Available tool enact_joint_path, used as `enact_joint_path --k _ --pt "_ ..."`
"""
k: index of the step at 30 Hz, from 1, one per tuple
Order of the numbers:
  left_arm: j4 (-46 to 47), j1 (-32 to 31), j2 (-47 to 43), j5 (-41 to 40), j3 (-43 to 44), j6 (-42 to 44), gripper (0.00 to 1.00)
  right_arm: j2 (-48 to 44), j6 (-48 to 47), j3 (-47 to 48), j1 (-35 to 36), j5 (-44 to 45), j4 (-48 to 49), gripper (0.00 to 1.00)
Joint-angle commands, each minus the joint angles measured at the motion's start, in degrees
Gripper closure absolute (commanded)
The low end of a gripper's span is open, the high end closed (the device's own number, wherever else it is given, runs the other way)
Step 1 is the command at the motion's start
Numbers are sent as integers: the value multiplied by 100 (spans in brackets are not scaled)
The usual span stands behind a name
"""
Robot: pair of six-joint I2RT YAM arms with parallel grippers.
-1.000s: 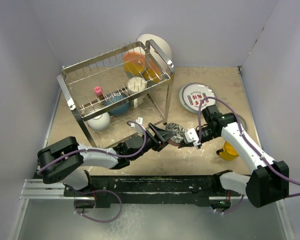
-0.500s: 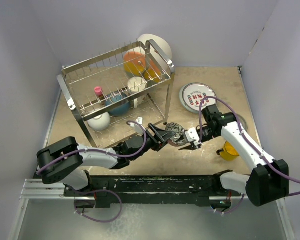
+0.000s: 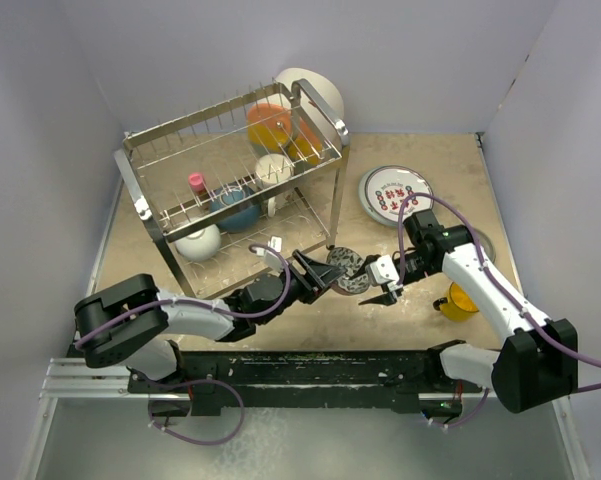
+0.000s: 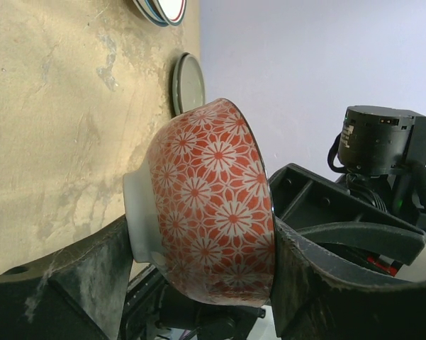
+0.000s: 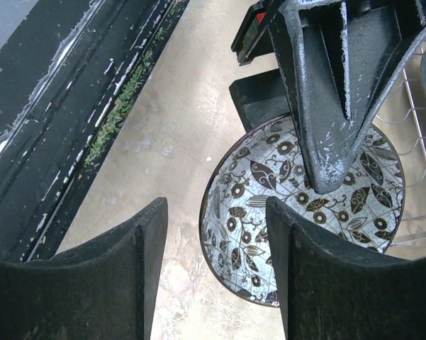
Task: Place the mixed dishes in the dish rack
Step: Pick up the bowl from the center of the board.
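My left gripper (image 3: 327, 272) is shut on the small grey-patterned bowl (image 3: 349, 268), just off the front right leg of the dish rack (image 3: 230, 160). In the left wrist view the bowl (image 4: 213, 198) is on edge, showing a red flower outside, with a finger against its foot and another inside its mouth. My right gripper (image 3: 377, 284) is open just right of the bowl. In the right wrist view its fingers straddle the bowl's rim (image 5: 244, 227) without touching it, and a left finger (image 5: 326, 106) reaches into the bowl.
The rack holds orange dishes (image 3: 270, 125), a white cup (image 3: 273, 170), a pink piece (image 3: 196, 182), a dark blue bowl (image 3: 237, 210) and a white bowl (image 3: 198, 242). On the table lie a red-lettered plate (image 3: 395, 193), a grey plate (image 4: 188, 81) and a yellow cup (image 3: 458, 300).
My right gripper has opened and let go of the patterned bowl, which is now only in my left gripper. The left arm has drawn the bowl slightly left towards the rack.
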Motion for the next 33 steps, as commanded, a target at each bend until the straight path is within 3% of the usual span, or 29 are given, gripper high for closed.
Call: enact_joint_path --k 1,13,33 --pt "569 -23 -252 -158 50 313 79 -86 27 150 -23 -146 -71 39" --pt "-767 -26 -1047 -685 -140 612 81 -184 -414 388 -183 -483 -846 32" --pt "-2237 58 -1783 -1604 332 829 81 -267 398 434 -466 -284 -279 32"
